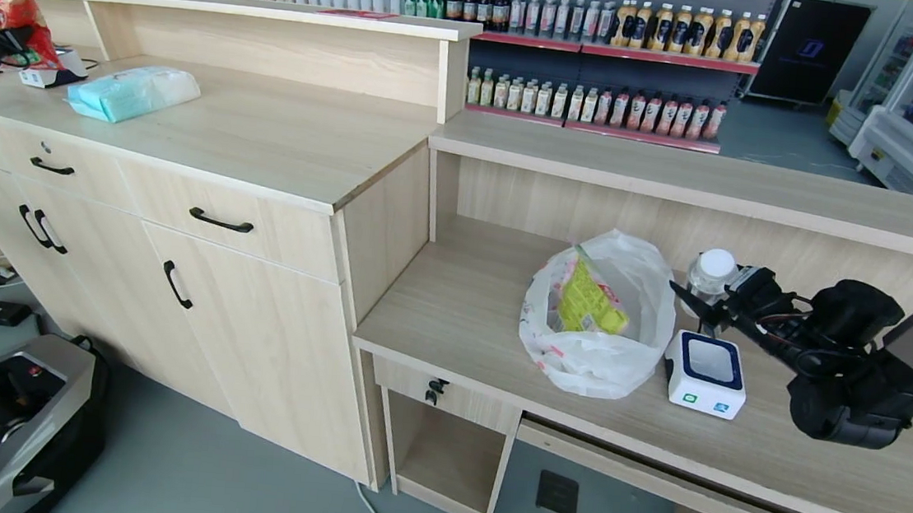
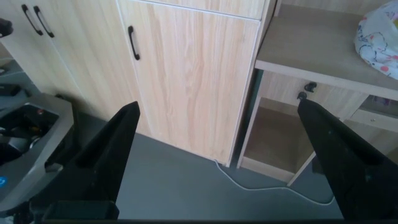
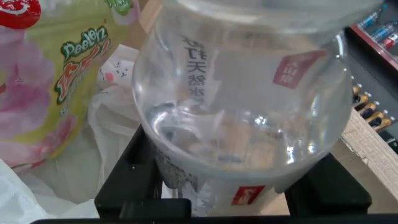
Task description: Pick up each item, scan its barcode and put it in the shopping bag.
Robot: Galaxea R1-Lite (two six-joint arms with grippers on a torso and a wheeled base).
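Right gripper (image 1: pixel 696 302) clamps the clear bottle (image 1: pixel 710 272), right of centre, just above the scanner (image 1: pixel 706 373) in frame, likely to present its barcode. Shopping bag (image 1: pixel 596 318) gapes just left, ready. Left gripper (image 2: pixel 217 106) is spread wide, empty.

The pale wood lower desk (image 1: pixel 468 307) in front of me carries the white shopping bag (image 1: pixel 604 360), which stands open with a yellow-green snack pack (image 1: pixel 589 297) in it. Just beside the bag, at its four o'clock, sits the white-and-blue scanner (image 1: pixel 706 373). The higher counter (image 1: pixel 285 134), at my ten o'clock, bears a pale green tissue pack (image 1: pixel 134 92). A small white device (image 1: pixel 51 74) lies near the pack, at its nine o'clock.
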